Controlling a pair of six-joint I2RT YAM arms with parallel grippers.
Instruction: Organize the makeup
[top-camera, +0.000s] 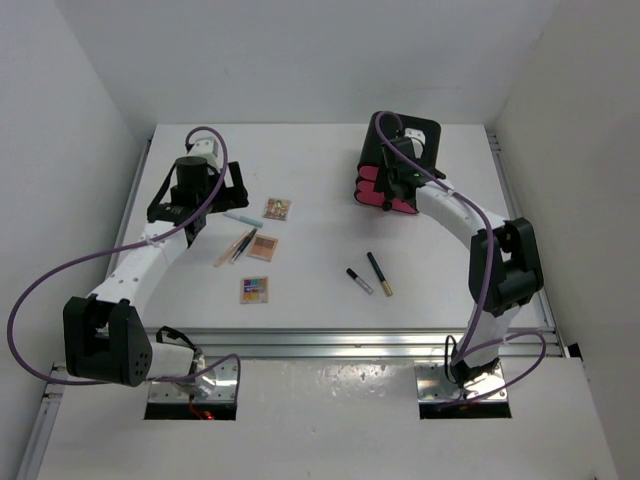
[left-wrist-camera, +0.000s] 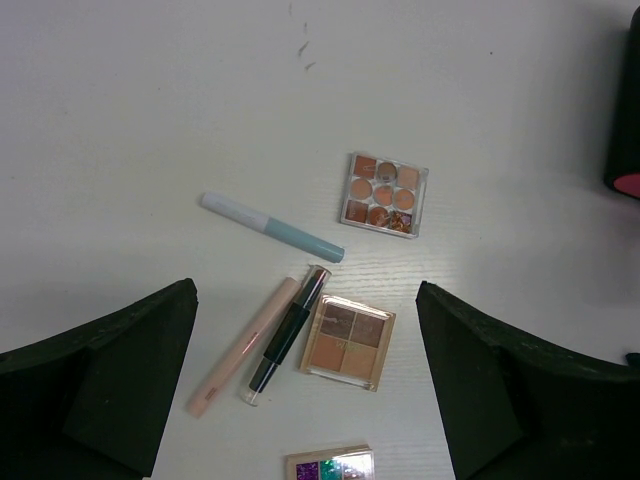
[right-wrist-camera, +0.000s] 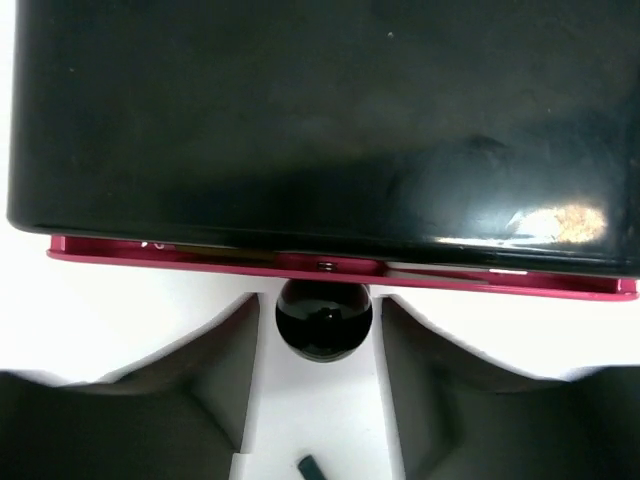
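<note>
The makeup lies left of centre: a pale blue stick, a nine-pan palette, a tan four-pan palette, a glitter palette, and a beige stick beside a black one. Two black sticks lie at mid-table. My left gripper is open and empty above the tan palette and the black stick. My right gripper is open, its fingers either side of the black knob of a pink drawer, with small gaps. No orange tube shows.
The black box with pink drawers stands at the back right, its glossy top filling the upper half of the right wrist view. White walls enclose the table on three sides. A metal rail runs along the near edge.
</note>
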